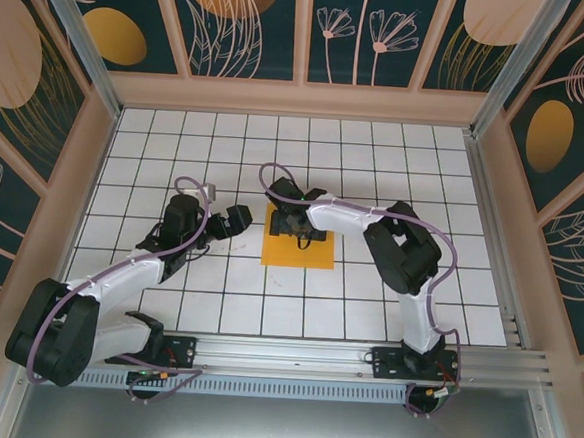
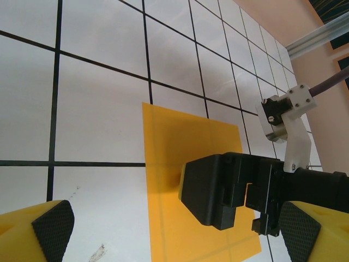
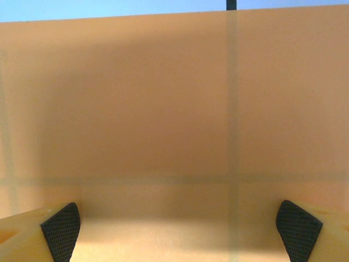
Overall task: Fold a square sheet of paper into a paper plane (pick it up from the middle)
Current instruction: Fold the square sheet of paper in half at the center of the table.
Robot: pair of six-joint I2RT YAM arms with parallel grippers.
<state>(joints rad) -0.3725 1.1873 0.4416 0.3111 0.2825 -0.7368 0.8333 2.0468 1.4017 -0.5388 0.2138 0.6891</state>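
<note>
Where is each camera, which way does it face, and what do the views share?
Top: above and behind the arms, looking down on the table; both arms, left gripper, right gripper show.
Left wrist: on the left arm, facing across the table at the paper; its pads show.
Right wrist: on the right arm, facing down close over the paper; its pads show.
Shared: the paper.

The sheet [image 1: 282,253] lies flat near the middle of the surface [image 1: 376,165]. The right fingers [image 3: 61,229] are over the sheet's middle, close above it. The left fingers [image 2: 52,224] sit just left of the sheet, pointing toward it.
</note>
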